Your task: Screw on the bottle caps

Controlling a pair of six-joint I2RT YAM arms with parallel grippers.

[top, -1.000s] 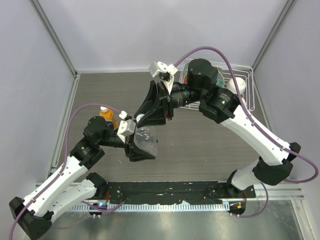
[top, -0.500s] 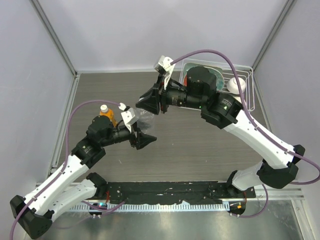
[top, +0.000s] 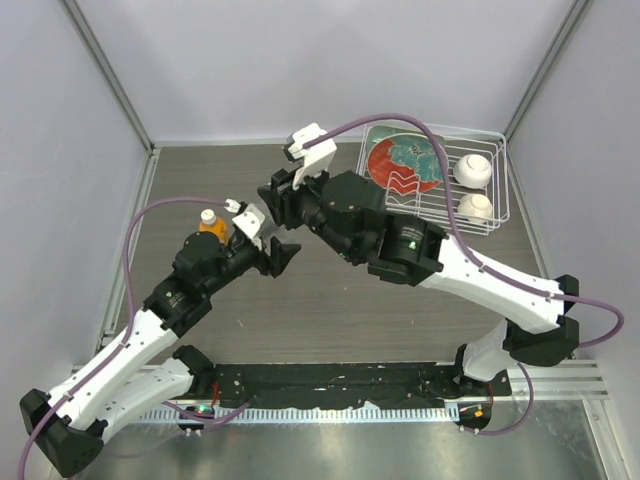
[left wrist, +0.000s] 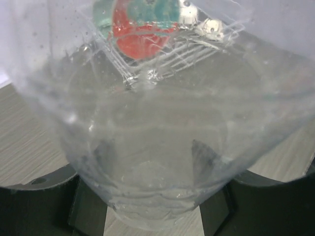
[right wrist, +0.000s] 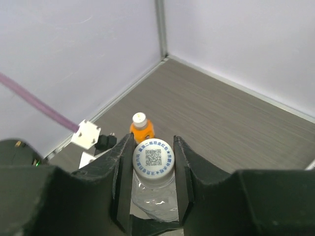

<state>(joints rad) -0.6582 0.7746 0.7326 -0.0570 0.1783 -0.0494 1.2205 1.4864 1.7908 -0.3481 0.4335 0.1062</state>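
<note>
Swinging off the far right corner of the tabletop [top: 330, 320] over the last second, the right arm had uncovered the wire rack [top: 503, 185] that its elbow had hidden, and the left arm had carried its load toward the far edge to meet it. The right gripper [right wrist: 153, 164] was pinching the white cap [right wrist: 154, 156] between its two dark fingers [right wrist: 122, 172], the cap sitting on the neck of the clear bottle [left wrist: 157, 162]. The left gripper [top: 278, 252] was closed around the lower body of that bottle, which hung above the tabletop left of its middle. From above, the right wrist covered the bottle almost wholly. In the left wrist view the bottle filled nearly everything and blurred whatever lay behind it.

The orange bottle [right wrist: 141, 132] stood upright near the left edge of the tabletop, wearing the cream cap [right wrist: 140, 117] and apart from both grippers. In the rack a red-and-teal plate [top: 400, 165] leaned on edge, with two white bowls [top: 473, 170] beside it toward the right edge. A purple cable [top: 436, 140] arched over the rack.

The white cap carried a blue QR code ringed with blue characters too small to read. The orange bottle's label could not be read either
</note>
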